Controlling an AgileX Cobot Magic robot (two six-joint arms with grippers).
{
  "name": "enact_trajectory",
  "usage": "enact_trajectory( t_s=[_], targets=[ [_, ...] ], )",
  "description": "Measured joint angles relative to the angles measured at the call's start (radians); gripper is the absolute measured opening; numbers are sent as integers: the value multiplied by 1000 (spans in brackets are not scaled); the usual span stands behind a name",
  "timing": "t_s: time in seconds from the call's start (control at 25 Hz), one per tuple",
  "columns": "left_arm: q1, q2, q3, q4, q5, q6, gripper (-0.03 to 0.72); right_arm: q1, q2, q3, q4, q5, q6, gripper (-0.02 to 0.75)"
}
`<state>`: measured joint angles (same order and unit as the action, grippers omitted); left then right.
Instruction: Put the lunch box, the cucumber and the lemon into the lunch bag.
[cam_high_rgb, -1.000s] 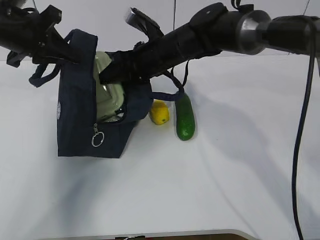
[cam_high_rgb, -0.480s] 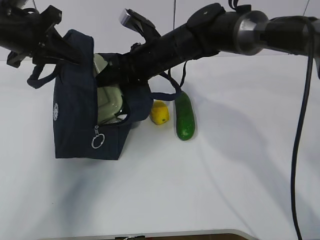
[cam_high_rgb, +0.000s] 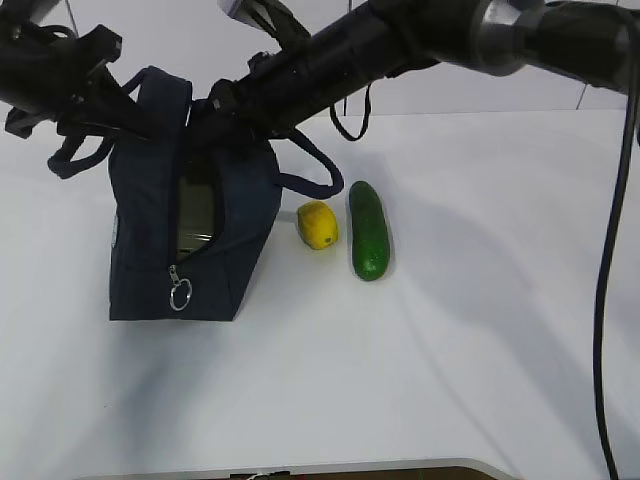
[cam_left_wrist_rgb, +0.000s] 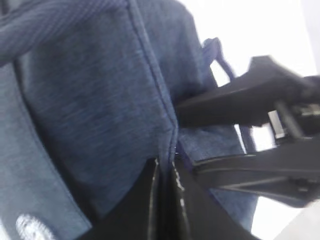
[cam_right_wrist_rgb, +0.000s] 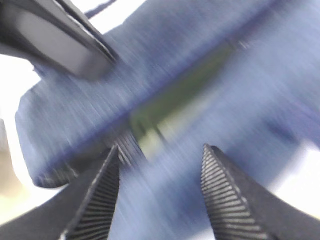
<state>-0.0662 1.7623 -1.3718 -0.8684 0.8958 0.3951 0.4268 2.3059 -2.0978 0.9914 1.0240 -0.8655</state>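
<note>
- I find the lunch bag (cam_high_rgb: 190, 240) standing upright at the left of the table (cam_high_rgb: 450, 350), with the lunch box (cam_high_rgb: 197, 212) already inside, its pale lid showing through the side opening.
- My left gripper (cam_left_wrist_rgb: 165, 200) is pinched shut on the bag's fabric edge, holding the mouth up.
- My right gripper (cam_right_wrist_rgb: 160, 190) has its jaws apart and empty above the bag; that view is blurred.
- The lemon (cam_high_rgb: 319, 224) and cucumber (cam_high_rgb: 369, 229) lie just beside each other on the table, right of the bag, both outside it.
- Judgement: the bag is soft and will sag if released. I rate the lemon as firm and liable to roll, so I would grip it across its middle.
- Judgement: the cucumber looks smooth and stiff, possibly slippery; best taken at mid-length across the narrow width.
- A pale round emblem (cam_high_rgb: 117, 229) sits on the bag's end; no writing on it is readable.
- The zipper ring (cam_high_rgb: 180, 296) hangs low.
</note>
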Motion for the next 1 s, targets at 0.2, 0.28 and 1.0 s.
enact_trajectory(
  t_s=[0.2,0.28,1.0],
  targets=[
    [0,0,0,24,0,0,-10,0,0,-125,-178,128,92,426],
    [0,0,0,44,0,0,-10,0,0,-169,-252,170,143,426],
    [25,0,0,65,44,0,-10,-109,-75,-190,-689,221,610,426]
  ],
)
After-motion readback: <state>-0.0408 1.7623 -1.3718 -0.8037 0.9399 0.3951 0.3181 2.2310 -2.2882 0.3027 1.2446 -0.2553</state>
